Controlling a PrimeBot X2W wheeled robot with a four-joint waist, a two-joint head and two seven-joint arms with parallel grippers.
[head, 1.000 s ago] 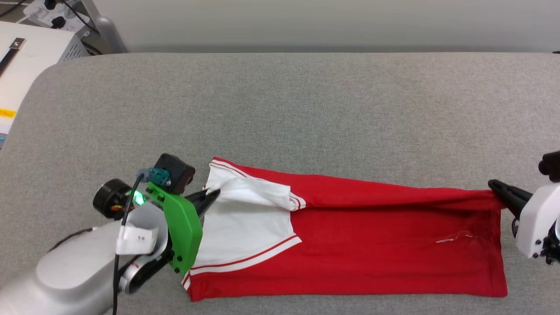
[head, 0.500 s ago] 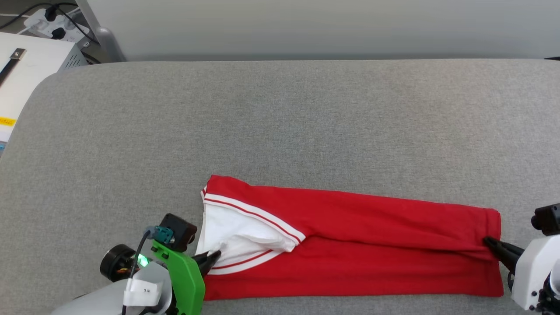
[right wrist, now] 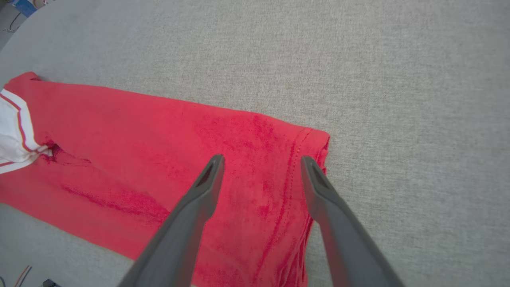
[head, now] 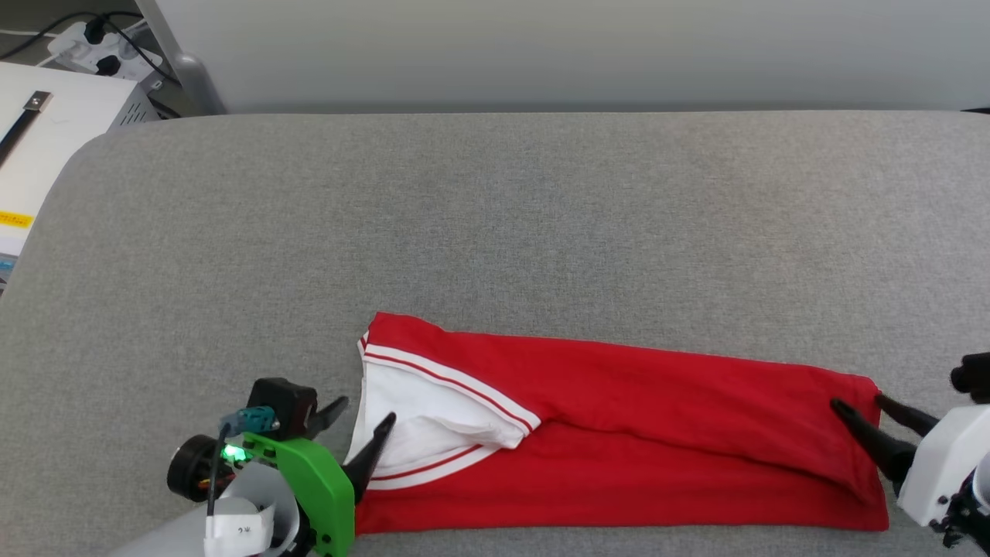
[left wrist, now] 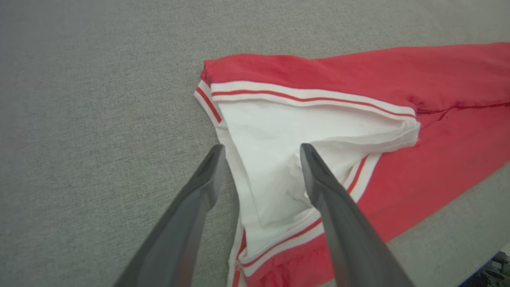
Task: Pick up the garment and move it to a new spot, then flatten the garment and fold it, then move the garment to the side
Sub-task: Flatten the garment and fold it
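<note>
The red garment (head: 657, 449) lies folded into a long band near the front of the grey table (head: 495, 232), its white sleeve (head: 433, 418) with red-white trim at the left end. My left gripper (head: 363, 414) stands open at that end, one finger over the white sleeve (left wrist: 275, 159), the other over the bare table; nothing is pinched in the left gripper (left wrist: 261, 149). My right gripper (head: 858, 406) is open over the garment's right hem. In the right wrist view the right gripper (right wrist: 261, 159) spreads above the red hem (right wrist: 295, 159) without holding it. No lettering shows.
A white box (head: 46, 139) with a yellow label stands off the table's left edge, with a power strip and cables (head: 93, 39) behind it. A pale wall (head: 541, 46) runs along the table's far edge. Bare grey surface stretches behind the garment.
Both grippers carried the upper edge toward the front, folding the garment into a narrower band, then opened and let go. The camera tilted slightly.
</note>
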